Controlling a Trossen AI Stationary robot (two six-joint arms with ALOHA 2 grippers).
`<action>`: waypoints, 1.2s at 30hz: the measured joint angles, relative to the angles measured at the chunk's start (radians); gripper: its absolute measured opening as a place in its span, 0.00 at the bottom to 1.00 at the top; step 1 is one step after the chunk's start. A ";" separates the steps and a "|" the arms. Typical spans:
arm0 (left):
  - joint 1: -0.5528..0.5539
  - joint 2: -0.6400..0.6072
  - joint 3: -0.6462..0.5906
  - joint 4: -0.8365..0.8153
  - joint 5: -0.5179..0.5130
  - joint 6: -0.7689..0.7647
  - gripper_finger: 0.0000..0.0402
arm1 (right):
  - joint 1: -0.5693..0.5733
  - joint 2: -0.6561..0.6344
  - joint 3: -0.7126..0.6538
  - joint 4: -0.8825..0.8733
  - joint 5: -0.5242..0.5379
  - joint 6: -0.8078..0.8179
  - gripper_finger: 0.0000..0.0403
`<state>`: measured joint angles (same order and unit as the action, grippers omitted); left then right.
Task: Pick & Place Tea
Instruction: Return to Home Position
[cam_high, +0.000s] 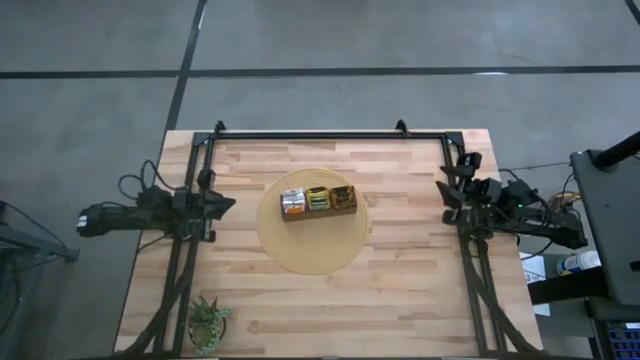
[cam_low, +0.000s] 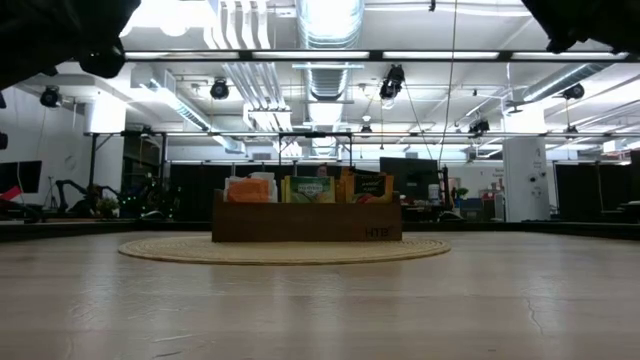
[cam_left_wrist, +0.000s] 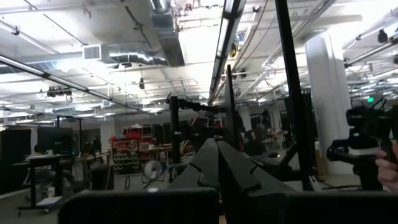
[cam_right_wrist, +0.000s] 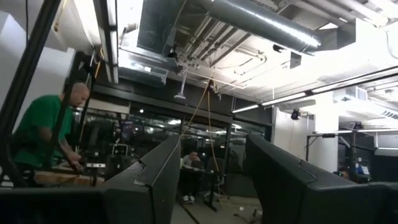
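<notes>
Orange, green and darker paper sachets of tea (cam_high: 318, 199) stand on edge in the three compartments of the brown wooden box (cam_low: 300, 222), which sits on a round woven mat (cam_high: 310, 252) mid-table. I judge them light, thin and easily creased. A pinch on the top edge that pokes above the box wall would suit best, since packed neighbours and dividers leave little room.

The left gripper (cam_high: 226, 205) hangs at the table's (cam_high: 400, 300) left edge, fingers pressed together and empty. The right gripper (cam_high: 446, 197) is at the right edge, fingers spread and empty. A potted plant (cam_high: 208, 322) stands at a corner on the left arm's side, well apart.
</notes>
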<state>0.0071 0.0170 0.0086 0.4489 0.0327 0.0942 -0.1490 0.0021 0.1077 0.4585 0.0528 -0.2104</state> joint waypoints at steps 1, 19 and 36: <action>0.000 0.000 0.000 -0.004 0.000 0.003 0.00 | 0.000 0.000 -0.013 0.016 0.000 0.000 0.45; 0.000 0.000 -0.001 -0.016 -0.026 0.026 0.00 | 0.000 0.000 -0.099 -0.058 0.077 0.037 0.44; 0.000 0.002 -0.002 -0.045 -0.027 0.023 0.00 | 0.000 0.000 -0.099 -0.306 0.133 0.119 0.44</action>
<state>0.0071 0.0189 0.0071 0.4038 0.0059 0.1169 -0.1490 0.0021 0.0090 0.1520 0.1860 -0.0910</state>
